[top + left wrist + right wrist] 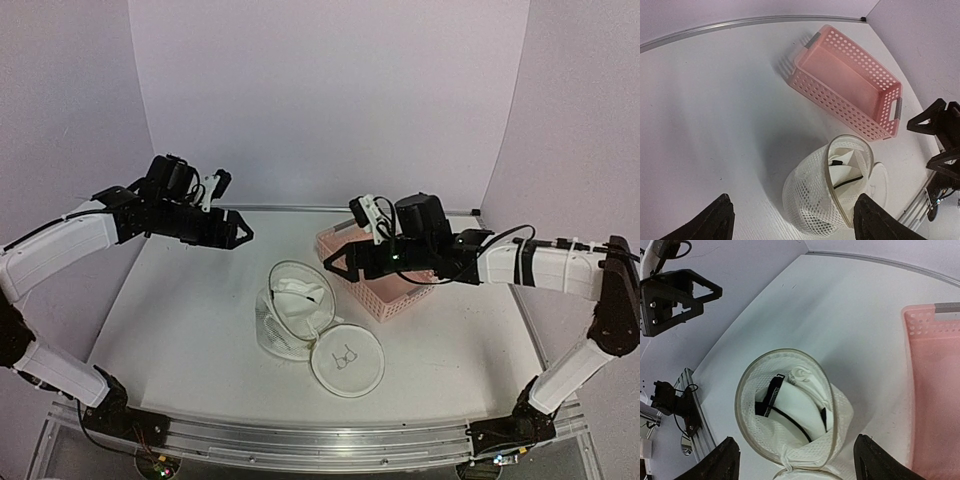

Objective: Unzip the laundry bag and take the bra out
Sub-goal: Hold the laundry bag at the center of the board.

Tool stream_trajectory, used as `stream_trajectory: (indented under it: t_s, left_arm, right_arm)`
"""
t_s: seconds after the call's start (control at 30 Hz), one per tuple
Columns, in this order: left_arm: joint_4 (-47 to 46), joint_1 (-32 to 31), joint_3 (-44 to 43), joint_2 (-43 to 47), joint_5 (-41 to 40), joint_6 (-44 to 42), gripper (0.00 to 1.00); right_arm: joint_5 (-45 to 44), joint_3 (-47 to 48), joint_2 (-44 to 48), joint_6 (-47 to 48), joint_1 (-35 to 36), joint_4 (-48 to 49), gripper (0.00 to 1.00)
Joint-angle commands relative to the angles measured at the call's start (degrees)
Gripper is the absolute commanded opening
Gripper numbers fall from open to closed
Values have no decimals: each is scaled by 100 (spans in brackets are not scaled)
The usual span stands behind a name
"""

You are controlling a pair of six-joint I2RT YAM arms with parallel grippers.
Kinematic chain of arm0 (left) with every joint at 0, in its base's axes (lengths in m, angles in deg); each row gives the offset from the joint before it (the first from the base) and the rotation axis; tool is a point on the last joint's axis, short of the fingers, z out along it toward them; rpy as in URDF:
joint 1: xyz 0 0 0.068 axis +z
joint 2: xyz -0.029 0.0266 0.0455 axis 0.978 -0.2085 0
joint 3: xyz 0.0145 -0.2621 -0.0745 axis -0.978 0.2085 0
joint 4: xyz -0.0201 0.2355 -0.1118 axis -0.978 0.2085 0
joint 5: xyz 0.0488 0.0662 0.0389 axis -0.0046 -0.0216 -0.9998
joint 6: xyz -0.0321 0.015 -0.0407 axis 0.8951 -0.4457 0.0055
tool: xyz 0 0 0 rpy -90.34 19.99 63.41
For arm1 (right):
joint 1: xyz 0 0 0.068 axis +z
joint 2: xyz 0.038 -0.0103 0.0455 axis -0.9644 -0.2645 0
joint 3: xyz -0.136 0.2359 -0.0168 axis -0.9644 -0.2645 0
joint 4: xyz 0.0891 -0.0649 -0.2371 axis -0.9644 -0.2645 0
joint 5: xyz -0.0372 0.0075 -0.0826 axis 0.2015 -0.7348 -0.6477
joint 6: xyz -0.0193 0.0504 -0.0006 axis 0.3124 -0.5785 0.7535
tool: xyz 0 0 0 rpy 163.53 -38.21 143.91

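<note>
Edges: I see the table (170, 330) boxed by walls (330, 100) at back, left and right. A metal strip (740, 22) runs along the back edge, a rail (300, 440) along the near edge.
Room: the widest stretch of table is between the bag (278, 325) and the left wall. The right side is tight: the basket (392, 300) sits there at an angle, near the right edge.
Bag state: mid-table, just left of the basket's near corner, unzipped, mouth rim tilted up and gaping. Its flap (347, 362) with the bra drawing lies flat toward the near edge, touching the bag's base.
Bra (790, 412): inside the bag; white fabric and black straps show through the mouth.
Left gripper (240, 230): fingers spread wide, holding nothing, raised over the back-left table, well apart from the bag, aimed toward it.
Right gripper (332, 262): fingers spread, holding nothing, raised over the basket's left end, near the bag mouth.
Bra vs right gripper: in my right wrist view the mouth and bra sit between the fingers, below them, no contact.
</note>
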Motion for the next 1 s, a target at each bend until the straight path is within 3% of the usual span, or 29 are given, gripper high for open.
stream_trajectory:
  t_s: [0.0,0.33,0.77,0.97]
  left_arm:
    - [-408,4,58,-90,938,2,81]
    - [-552,-153,85,-769,1561,165,72]
    - [-580,-295,-27,-1385,1402,279,64]
    - [-571,-401,-142,-1612,1237,298,56]
  right_arm:
    - [-13,342,-303,-195,315,184,76]
    - [-674,794,-945,-252,656,-137,66]
    - [-908,710,-1091,-310,759,-191,61]
    - [-959,656,-1085,-271,863,-191,61]
